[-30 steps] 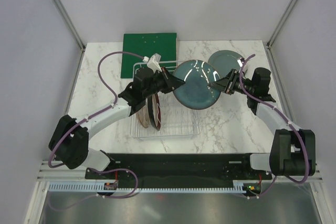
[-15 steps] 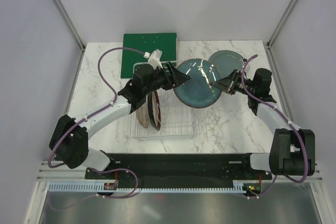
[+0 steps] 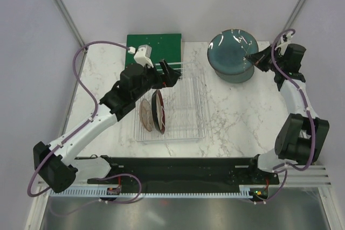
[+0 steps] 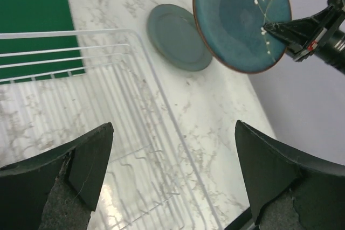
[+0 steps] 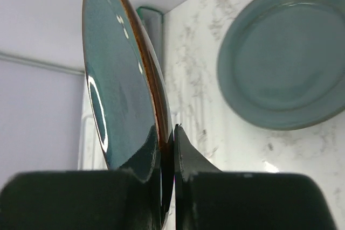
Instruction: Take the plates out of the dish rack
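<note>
Top external: your left gripper (image 3: 170, 74) has released, jaws wide. Your right gripper (image 3: 250, 56) alone clamps the teal plate (image 3: 230, 52); handover done.

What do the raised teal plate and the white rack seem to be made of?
The teal plate looks like glazed ceramic: it has a glossy face with sharp light reflections and a brown edge where the glaze thins. The rack appears to be thin metal wire with a white coating, going by its slim, even, see-through bars.
</note>
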Robot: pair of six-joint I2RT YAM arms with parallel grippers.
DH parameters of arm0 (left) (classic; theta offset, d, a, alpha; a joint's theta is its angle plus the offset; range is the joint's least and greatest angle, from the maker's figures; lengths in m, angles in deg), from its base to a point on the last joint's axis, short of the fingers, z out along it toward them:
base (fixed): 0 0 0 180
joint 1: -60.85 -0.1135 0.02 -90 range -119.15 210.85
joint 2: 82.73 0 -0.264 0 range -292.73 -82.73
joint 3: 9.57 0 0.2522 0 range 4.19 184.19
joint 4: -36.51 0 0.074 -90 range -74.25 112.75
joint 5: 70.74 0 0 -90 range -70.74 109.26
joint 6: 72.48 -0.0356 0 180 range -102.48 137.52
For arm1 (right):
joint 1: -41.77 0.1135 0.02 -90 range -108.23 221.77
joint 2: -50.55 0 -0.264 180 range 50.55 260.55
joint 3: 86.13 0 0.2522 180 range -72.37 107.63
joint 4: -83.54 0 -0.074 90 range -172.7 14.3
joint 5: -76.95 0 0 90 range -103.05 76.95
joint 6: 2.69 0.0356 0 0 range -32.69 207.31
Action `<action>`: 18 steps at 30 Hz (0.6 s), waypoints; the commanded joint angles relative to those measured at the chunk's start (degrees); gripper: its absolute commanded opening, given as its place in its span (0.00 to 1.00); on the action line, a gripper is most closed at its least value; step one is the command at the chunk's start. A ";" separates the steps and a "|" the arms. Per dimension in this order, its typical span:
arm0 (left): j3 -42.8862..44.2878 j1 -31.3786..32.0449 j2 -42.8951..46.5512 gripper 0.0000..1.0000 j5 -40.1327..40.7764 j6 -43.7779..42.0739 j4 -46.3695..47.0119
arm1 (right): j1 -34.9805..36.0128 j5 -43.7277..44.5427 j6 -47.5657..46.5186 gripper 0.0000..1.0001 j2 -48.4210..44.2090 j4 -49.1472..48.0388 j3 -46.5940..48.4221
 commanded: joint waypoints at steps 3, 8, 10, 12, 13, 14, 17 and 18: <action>1.71 2.36 3.70 1.00 11.07 -9.23 -11.17 | -0.53 7.63 -2.55 0.00 12.57 4.32 11.20; 0.31 5.08 4.94 1.00 15.91 -10.90 -14.43 | -0.88 7.11 -2.11 0.00 23.03 4.50 16.66; -0.22 6.40 5.37 1.00 17.40 -11.08 -14.60 | -0.97 7.81 -2.46 0.00 25.41 4.15 18.59; -0.57 7.11 5.73 1.00 18.20 -11.26 -14.95 | -1.06 8.16 -2.64 0.00 26.99 4.15 20.70; -0.66 7.55 5.82 1.00 19.07 -11.34 -15.13 | -1.14 7.99 -2.56 0.00 28.39 4.15 21.40; -0.58 8.07 6.08 1.00 19.34 -11.43 -15.39 | -1.06 7.99 -2.55 0.00 29.19 4.32 22.80; -0.05 8.60 6.26 1.00 20.22 -12.05 -16.09 | -1.14 8.08 -2.90 0.00 32.27 4.50 25.09; 0.04 8.69 6.34 1.00 20.31 -12.40 -16.27 | -1.23 8.08 -2.99 0.00 32.97 4.50 25.36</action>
